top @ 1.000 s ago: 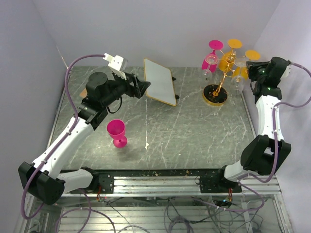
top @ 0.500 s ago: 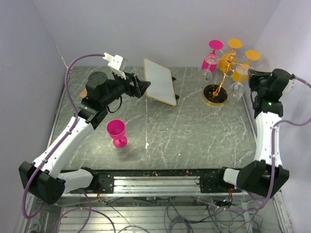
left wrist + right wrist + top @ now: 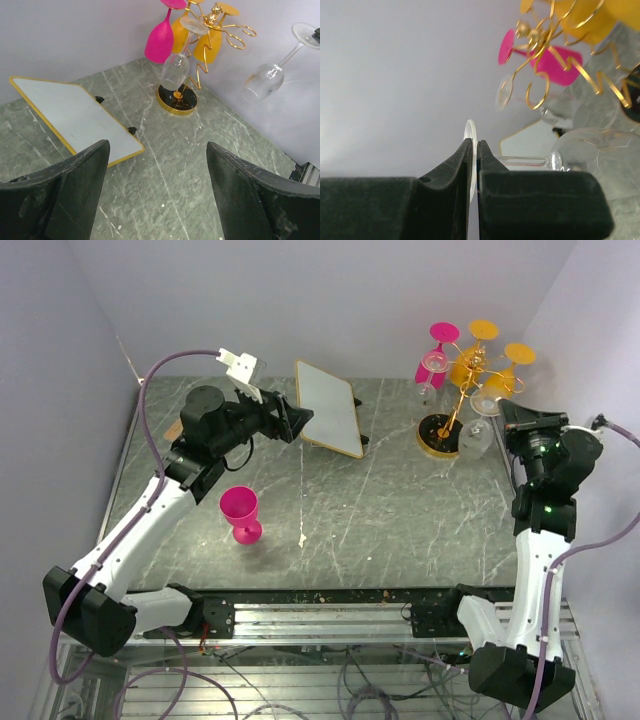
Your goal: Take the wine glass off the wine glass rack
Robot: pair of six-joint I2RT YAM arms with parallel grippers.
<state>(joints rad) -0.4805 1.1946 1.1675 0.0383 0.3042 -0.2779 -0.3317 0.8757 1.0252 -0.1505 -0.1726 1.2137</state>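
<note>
The gold wire wine glass rack stands at the back right on its round dark base. Pink, orange and clear glasses hang upside down from its rings. My right gripper is shut on the flat foot of a clear wine glass. That glass hangs tilted in the air, apart from the rack, bowl down and to the left. The stem runs down and to the left from my right gripper. My left gripper is open and empty, high over the table. Its fingers frame the rack.
A white board with a gold edge leans at the back middle, just right of the left gripper. A pink cup stands upright on the marble table, below the left arm. Walls close in at the left, back and right.
The right arm has drawn back toward the near right, carrying the clear glass away from the rack's ring and higher. The left arm has barely moved.
</note>
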